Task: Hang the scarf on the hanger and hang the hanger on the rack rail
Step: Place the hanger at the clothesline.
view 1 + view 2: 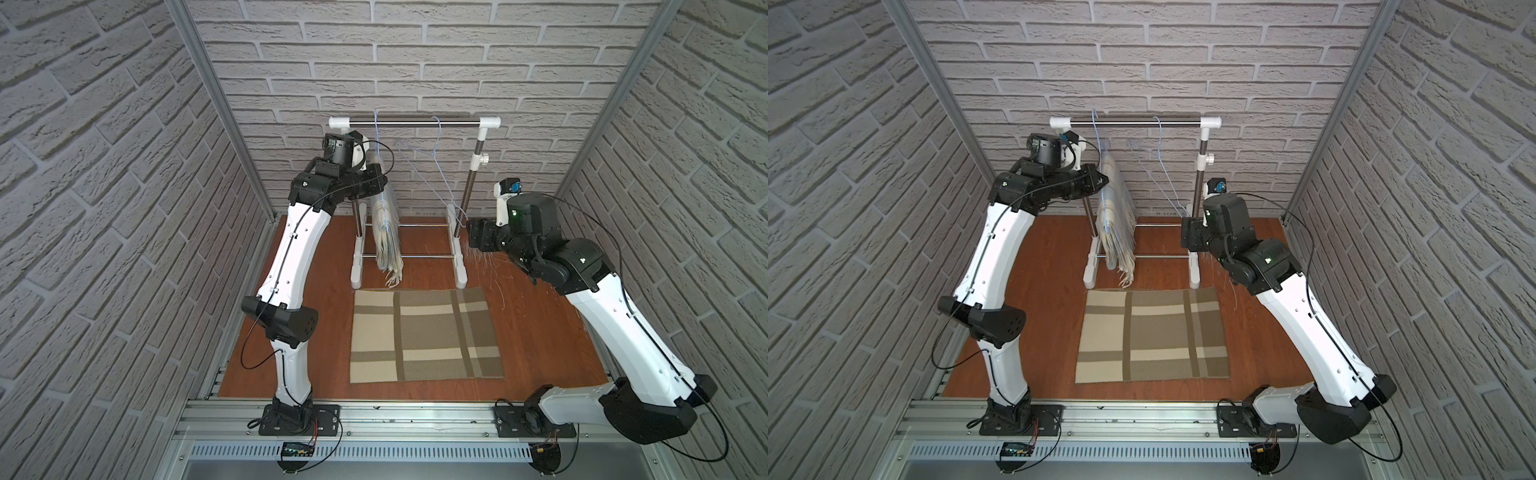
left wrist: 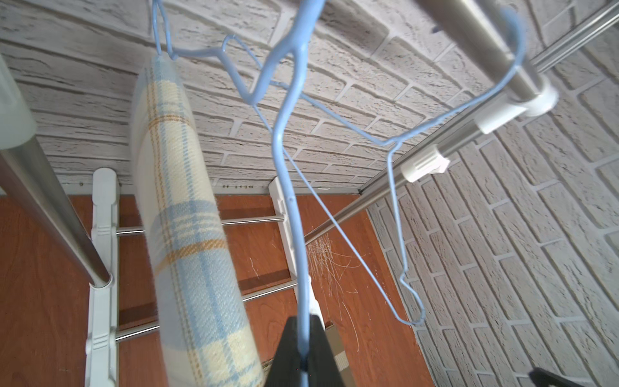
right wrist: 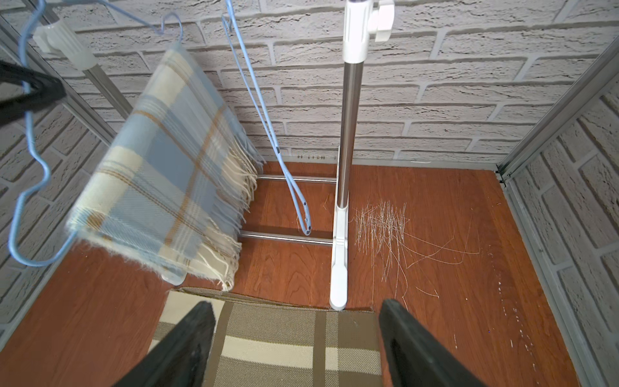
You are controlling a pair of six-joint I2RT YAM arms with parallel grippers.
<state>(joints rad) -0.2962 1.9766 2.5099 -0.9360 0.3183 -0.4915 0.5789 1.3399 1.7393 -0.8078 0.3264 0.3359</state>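
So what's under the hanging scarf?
The rack's lower rails and floor; the mat's edge lies near its fringe. The bar of the hanger inside the scarf is covered.

Pale scarf (image 1: 384,232), apparently on a blue hanger (image 1: 377,133)

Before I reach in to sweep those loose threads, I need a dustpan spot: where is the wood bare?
Bare red-brown wood tabletop lies between the beige plaid mat and the left arm, and in a strip between the mat and the front aluminium rail. Crowded: under the white-and-steel clothes rack, where the blue-cream plaid scarf drapes a blue wire hanger.
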